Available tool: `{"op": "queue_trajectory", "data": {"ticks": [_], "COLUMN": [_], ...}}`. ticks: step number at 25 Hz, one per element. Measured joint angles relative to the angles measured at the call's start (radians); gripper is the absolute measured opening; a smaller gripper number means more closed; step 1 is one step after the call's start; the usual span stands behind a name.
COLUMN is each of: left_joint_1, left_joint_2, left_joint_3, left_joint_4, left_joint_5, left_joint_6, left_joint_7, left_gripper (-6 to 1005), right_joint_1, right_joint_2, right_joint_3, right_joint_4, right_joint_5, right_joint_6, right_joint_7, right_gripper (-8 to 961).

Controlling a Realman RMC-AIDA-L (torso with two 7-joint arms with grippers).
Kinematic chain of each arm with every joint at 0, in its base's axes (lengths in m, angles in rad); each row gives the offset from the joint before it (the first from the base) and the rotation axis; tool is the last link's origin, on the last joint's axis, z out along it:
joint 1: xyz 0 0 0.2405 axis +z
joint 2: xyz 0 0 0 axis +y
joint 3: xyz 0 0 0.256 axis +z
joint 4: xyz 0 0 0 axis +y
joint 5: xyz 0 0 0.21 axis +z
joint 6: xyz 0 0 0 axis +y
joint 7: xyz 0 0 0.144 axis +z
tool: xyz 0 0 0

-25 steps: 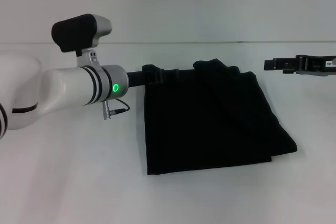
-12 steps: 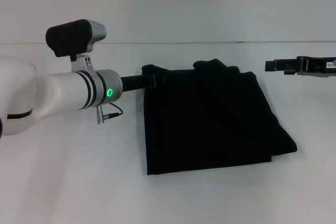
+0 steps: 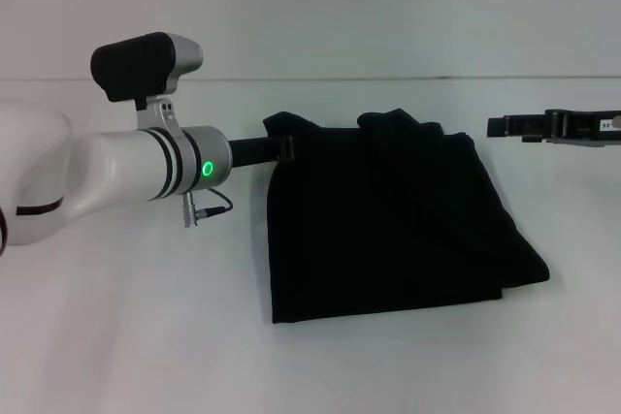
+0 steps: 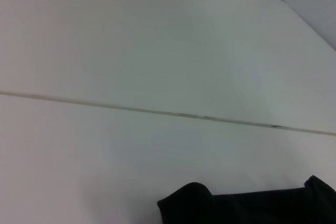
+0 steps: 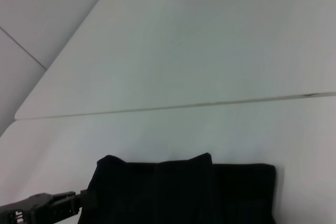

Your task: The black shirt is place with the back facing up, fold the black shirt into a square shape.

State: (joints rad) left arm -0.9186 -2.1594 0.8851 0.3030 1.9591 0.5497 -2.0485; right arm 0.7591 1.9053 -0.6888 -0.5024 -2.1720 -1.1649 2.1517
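Head view alone shows the folded black shirt (image 3: 388,220) whole on the white table (image 3: 116,336), left gripper (image 3: 281,147) at its far-left corner, finger state indiscernible; right gripper (image 3: 500,126) apart.

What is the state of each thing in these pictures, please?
black shirt: folded into a near-square, flat on the table.
left gripper: at the shirt's far left corner.
right gripper: off the shirt, to its right.
table: bears the shirt.
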Motion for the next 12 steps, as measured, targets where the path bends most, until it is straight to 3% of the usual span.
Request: {"op": "queue_trajectory", "data": {"ticks": [5,12], "left_joint_1": [-0.006,-0.011], "left_joint_2": [0.006,0.019], "left_joint_3": [-0.005,-0.007], "left_joint_4": [0.003,0.022], "left_joint_5": [0.000,0.000], "left_joint_6": [0.015,0.053], "left_joint_7": [-0.001,-0.010], "left_gripper": [42,45], "right_joint_1": [-0.002,0.009], "right_joint_2": [0.016,0.042], "right_joint_3": [-0.021,-0.079], "right_joint_4": [0.002,0.047], "right_joint_5": [0.000,0.000], "right_joint_6": [0.005,0.079], "right_joint_7": [-0.009,-0.014], "right_gripper": [787,785]}}
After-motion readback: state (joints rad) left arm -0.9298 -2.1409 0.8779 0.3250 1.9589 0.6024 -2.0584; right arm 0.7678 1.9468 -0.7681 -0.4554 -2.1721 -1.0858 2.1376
